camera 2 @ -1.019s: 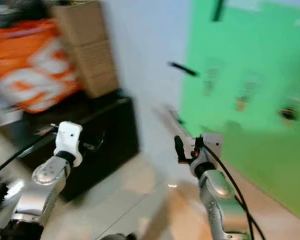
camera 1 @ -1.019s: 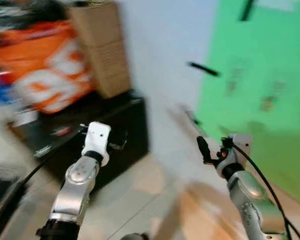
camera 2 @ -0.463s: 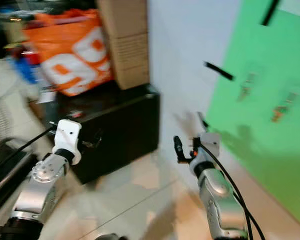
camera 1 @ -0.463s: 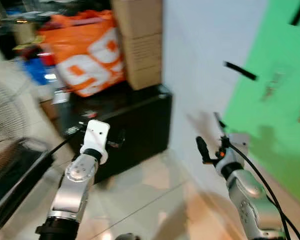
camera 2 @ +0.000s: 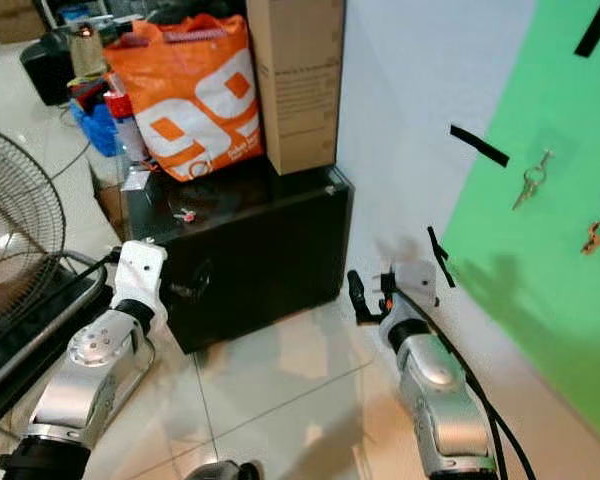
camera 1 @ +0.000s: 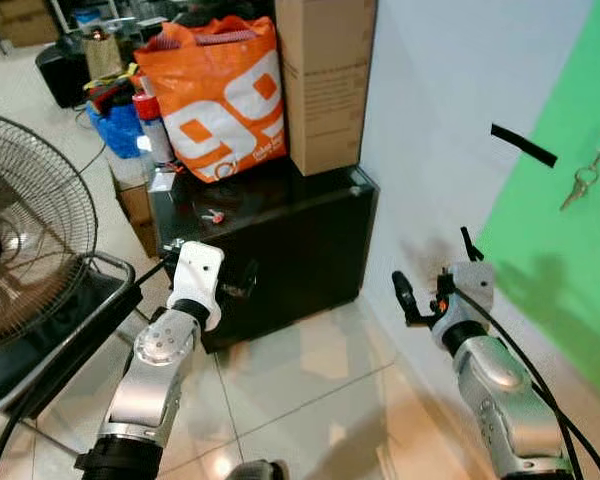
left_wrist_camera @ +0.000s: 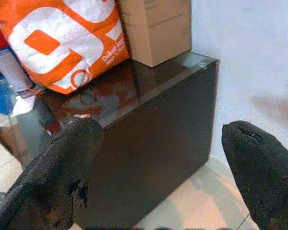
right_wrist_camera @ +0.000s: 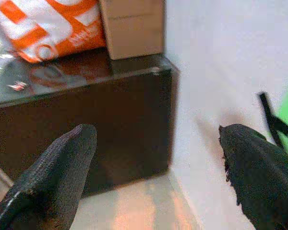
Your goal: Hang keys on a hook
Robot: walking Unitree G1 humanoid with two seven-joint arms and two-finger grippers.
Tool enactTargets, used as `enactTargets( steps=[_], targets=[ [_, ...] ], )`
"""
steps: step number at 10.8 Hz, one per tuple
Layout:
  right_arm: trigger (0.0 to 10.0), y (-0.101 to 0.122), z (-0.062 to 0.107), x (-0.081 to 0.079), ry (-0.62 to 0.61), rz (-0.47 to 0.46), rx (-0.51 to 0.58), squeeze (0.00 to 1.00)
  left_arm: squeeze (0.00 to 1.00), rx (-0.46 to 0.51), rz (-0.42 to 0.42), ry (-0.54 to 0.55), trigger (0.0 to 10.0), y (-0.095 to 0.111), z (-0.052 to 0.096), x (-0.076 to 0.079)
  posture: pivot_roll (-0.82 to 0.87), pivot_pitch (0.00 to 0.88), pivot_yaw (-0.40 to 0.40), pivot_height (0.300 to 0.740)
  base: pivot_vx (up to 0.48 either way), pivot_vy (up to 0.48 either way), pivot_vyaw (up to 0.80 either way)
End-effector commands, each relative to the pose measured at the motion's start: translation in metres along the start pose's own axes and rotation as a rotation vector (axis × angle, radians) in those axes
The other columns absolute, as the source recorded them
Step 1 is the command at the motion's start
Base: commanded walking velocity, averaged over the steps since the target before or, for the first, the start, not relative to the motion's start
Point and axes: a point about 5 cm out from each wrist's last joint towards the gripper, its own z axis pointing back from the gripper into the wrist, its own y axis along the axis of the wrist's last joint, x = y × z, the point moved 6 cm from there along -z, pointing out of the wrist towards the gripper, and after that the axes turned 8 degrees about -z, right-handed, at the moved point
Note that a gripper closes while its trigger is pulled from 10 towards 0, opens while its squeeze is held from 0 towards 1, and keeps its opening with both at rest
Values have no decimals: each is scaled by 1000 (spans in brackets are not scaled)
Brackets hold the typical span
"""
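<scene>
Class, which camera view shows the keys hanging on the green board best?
The right eye view: two bunches of keys hang on the green board. The left eye view shows one bunch at its edge. The wrist views face the black cabinet instead.

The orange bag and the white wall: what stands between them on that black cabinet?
A tall cardboard box stands between the orange bag and the white wall, on the back of the black cabinet. The head views show it, touching the bag's side.

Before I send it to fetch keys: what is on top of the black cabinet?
On the black cabinet stand an orange bag and a cardboard box, with a small red item in front. Anything behind the bag is hidden.
</scene>
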Motion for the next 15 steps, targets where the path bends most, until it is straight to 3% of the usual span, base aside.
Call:
enactTargets(
  steps=[1,4,8,15],
  targets=[
    [10000,2,3,7,-27,22,13,1000,353,-2,-2,-5,10000,1,-2,0,-66,0,62,740,262,0,0],
    [10000,-4,3,5,-33,-15,-11,1000,353,-6,2,5,10000,-1,0,-6,-44,0,52,740,289,0,0],
    [10000,-5,-5,-3,-23,17,-15,1000,365,-5,-14,10,10000,-1,1,-11,-36,0,49,740,329,0,0],
    [10000,0,-12,3,-66,-4,2,1000,384,8,-19,18,10000,6,-6,-15,-31,0,54,740,332,0,0]
  ],
)
